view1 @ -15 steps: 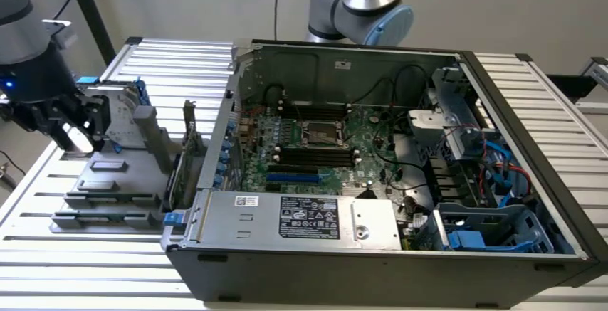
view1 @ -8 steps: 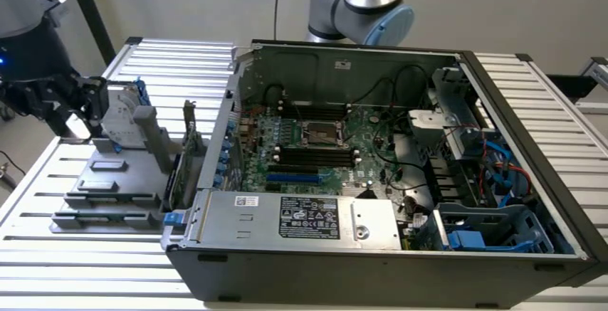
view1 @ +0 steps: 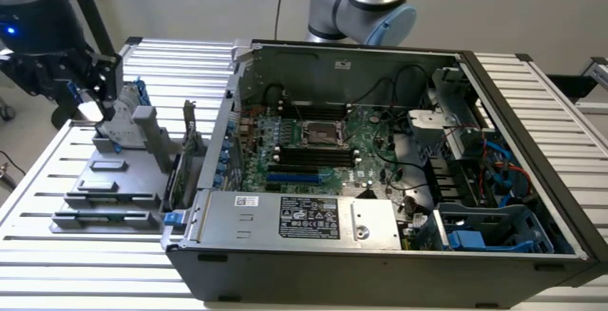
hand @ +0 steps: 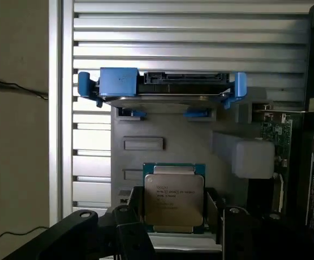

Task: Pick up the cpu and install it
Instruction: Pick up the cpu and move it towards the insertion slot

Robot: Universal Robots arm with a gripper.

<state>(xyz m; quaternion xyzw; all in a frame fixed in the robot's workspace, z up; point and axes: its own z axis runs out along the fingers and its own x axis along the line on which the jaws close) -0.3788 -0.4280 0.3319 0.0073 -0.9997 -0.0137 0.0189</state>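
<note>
My gripper (hand: 174, 214) pinches the cpu (hand: 173, 195) by its sides, so I'd best carry it flat and slow toward the socket (view1: 323, 134), at three o'clock in the exterior view.

The exterior camera is looking down from high and well back over the open black metal computer case (view1: 332, 275) on the ribbed aluminium table (view1: 85, 268). The wrist camera is hanging close over the flat grey parts fixture (hand: 189, 141), seemingly facing straight down past the black gripper (hand: 174, 208) clasping the silver-topped square cpu (hand: 173, 189). Both views are sharing that fixture, at the exterior view's left, and the table.
</note>
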